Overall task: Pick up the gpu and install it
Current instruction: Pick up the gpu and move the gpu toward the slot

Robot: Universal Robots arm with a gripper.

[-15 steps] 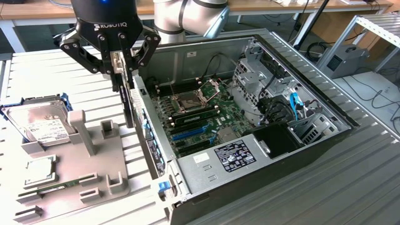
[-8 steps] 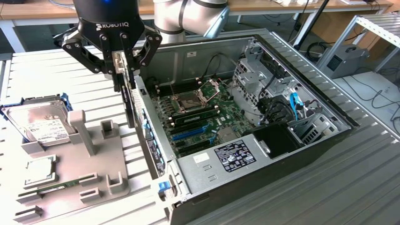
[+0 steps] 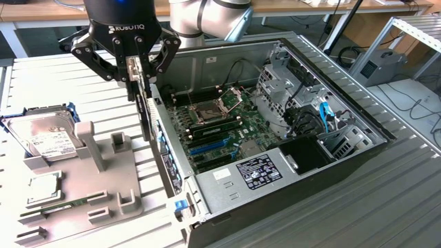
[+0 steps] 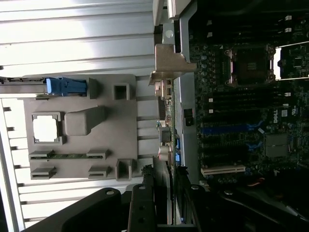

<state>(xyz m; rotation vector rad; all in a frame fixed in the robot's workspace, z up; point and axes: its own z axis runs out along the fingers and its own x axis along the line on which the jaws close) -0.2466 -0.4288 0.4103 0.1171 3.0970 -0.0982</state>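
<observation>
In the exterior view, the gripper is seen closed on the gpu, which is held by its upper end and hangs edge-on. The card is lifted off the bench and hangs between the grey fixture and the open computer case, just beside the case wall nearest the fixture. Whether card and wall touch cannot be told. The hard drive is left in the fixture, towards the bench edge at the exterior view's left. The motherboard lies exposed inside the case. In the wrist view, the gpu is seen along its length, clamped near the gripper, with its grey end bracket over the case wall rather than over the blue slots. The card is therefore judged not yet seated. A collision is the main risk, because the bracket could catch on the case wall if the card were lowered from here. Since the card is gripped at one end only, it could also tilt or slip, and a skewed card might jam against a slot or strike board components.
</observation>
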